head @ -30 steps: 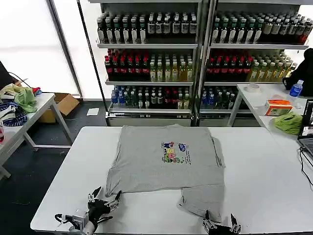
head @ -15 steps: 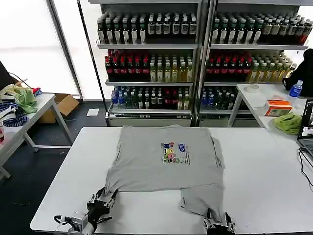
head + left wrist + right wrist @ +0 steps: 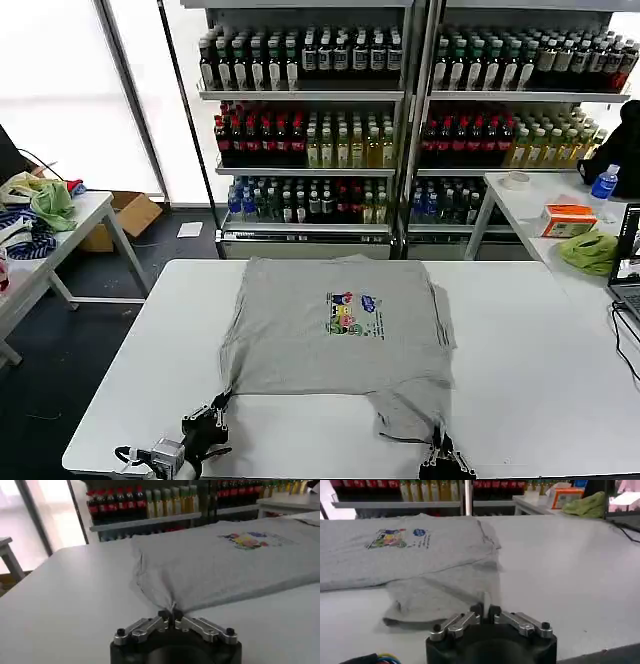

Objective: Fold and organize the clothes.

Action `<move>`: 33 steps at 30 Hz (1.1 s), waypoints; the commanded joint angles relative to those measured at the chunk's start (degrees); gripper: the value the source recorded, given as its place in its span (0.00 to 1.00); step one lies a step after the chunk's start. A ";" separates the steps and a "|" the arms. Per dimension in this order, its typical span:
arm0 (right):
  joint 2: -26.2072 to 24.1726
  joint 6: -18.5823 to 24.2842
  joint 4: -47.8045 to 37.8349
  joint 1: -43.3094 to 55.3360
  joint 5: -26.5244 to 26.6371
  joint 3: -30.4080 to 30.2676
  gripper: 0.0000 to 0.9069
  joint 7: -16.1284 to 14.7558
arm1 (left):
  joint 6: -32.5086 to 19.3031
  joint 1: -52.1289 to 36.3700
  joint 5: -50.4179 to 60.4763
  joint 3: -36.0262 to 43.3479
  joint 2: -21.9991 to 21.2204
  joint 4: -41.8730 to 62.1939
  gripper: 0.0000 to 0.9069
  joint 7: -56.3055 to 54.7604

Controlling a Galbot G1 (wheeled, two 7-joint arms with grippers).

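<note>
T-shirt between both closed end effectors

The right claw is cut off by the head view's lower edge, so little more than its fingertips shows there. The left claw has its arm cropped by the same edge. The T-shirt lies doubled over near the right claw, hiding the lower layer and the sleeve under it. The chest print is too small to read (small lettering beside the cartoon). The desk ends just above the lower edge.
</note>
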 commanded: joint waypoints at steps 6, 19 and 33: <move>0.13 4.65 1.62 2.36 -2.42 0.83 0.00 -2.08 | -5.77 -1.95 0.27 0.44 -3.31 -0.66 0.00 -0.15; -1.44 4.19 3.90 13.89 -6.87 2.78 0.00 -5.08 | -9.08 -7.54 -3.35 -1.29 -6.01 -2.61 0.00 0.26; -0.89 0.97 -7.13 31.18 -4.55 4.14 0.00 -8.60 | -8.80 -20.68 -7.93 1.63 -4.66 7.08 0.00 0.17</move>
